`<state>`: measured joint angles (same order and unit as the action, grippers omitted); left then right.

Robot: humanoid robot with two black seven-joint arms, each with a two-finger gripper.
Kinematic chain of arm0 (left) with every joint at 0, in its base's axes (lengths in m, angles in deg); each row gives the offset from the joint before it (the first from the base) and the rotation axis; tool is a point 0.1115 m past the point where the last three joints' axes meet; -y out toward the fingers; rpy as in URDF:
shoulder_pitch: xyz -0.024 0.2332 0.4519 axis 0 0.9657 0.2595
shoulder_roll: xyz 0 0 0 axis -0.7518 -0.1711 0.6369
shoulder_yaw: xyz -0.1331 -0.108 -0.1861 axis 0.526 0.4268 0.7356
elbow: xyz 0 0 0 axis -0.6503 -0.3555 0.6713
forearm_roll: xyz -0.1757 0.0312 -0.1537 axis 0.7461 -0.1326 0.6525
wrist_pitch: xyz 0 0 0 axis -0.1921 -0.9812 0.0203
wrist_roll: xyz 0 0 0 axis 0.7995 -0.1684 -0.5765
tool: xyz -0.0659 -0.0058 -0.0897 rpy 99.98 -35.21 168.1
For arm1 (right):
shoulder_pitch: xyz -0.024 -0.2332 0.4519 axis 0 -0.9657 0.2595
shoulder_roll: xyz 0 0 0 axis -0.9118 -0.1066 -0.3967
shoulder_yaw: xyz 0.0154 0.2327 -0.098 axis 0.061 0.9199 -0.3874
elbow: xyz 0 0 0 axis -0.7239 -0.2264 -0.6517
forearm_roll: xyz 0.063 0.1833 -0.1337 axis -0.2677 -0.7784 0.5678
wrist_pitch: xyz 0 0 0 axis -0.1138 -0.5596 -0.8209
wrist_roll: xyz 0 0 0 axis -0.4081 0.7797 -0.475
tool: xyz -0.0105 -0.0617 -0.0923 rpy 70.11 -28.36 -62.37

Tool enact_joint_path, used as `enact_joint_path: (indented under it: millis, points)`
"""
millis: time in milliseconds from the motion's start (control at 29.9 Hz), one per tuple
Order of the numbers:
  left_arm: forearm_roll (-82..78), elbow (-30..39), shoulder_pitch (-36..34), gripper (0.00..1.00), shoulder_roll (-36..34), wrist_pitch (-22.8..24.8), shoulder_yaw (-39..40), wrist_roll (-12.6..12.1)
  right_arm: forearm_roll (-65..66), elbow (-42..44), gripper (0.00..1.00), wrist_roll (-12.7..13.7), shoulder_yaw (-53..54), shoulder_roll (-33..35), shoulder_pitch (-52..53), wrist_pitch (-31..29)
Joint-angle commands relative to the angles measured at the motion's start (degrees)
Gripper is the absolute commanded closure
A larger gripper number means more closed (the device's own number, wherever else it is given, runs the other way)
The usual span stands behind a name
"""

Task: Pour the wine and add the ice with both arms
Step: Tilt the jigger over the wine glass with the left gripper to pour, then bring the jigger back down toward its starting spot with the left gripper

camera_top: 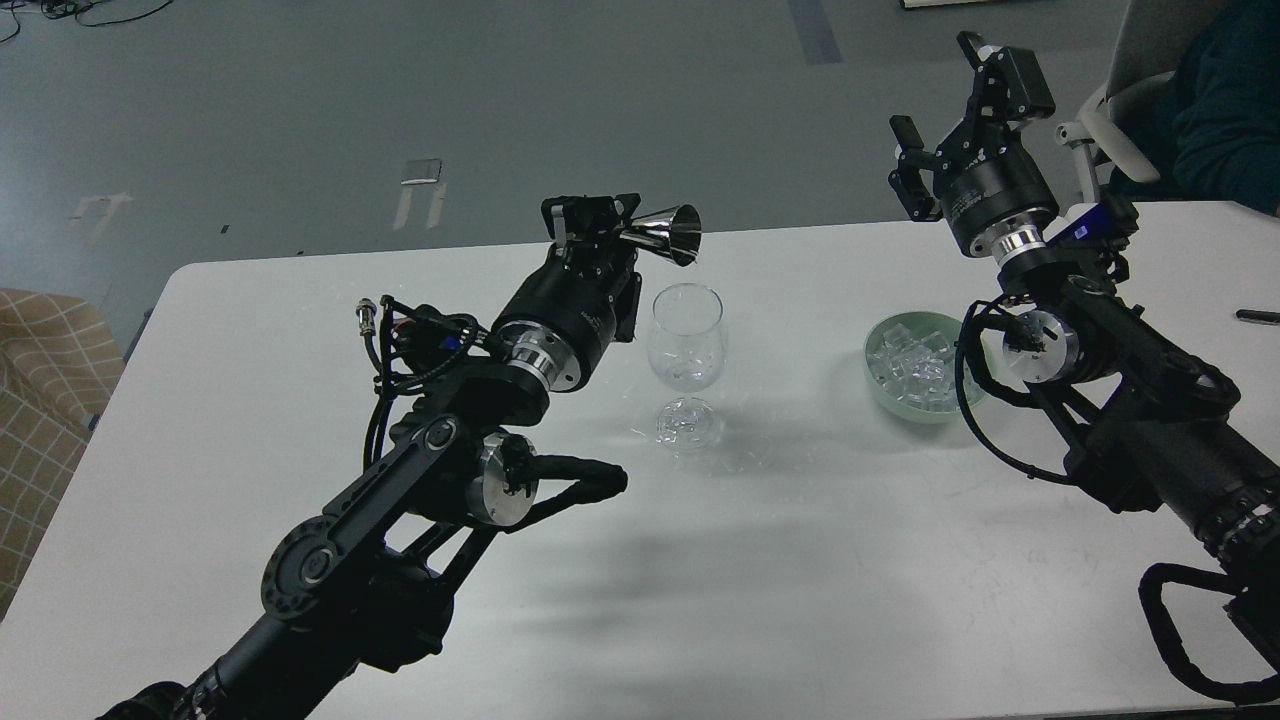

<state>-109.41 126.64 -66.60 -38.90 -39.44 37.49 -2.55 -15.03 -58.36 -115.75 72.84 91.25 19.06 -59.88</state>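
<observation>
A clear stemmed wine glass (685, 350) stands upright in the middle of the white table (800, 560). My left gripper (600, 235) is shut on a shiny metal jigger (665, 232), tipped on its side with its mouth facing right, just above and left of the glass rim. A heap of clear ice cubes (910, 365) lies in a pale green bowl (905, 410) right of the glass. My right gripper (965, 115) is open and empty, raised above and behind the bowl.
A dark pen-like thing (1257, 317) lies at the table's right edge. A person in dark clothes on a light chair (1120, 130) sits beyond the far right corner. A checked seat (40, 400) stands left of the table.
</observation>
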Motion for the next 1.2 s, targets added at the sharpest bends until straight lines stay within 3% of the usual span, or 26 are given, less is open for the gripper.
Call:
enact_joint_path:
  millis: [0,969,1070,1170]
  points:
    - [-2.49,-0.09,0.03,0.94,-1.18,0.61,-0.95,1.17,0.0,0.0,0.0,0.0,0.0,-0.3,0.02,0.0]
    - [-25.08,-0.88,-0.06,0.94,-2.86,0.61,-3.41,3.81,0.0,0.09,0.0,0.0,0.0,-0.65,0.11,0.0]
    - [-21.23,0.0,0.56,0.93,-2.15,0.17,-0.96,1.36,0.0,0.0,0.0,0.0,0.0,-0.65,0.02,0.0]
    - [-7.39,3.68,1.61,0.93,-1.54,-0.44,5.79,-2.16,0.0,0.0,0.0,0.0,0.0,-0.65,0.02,0.0]
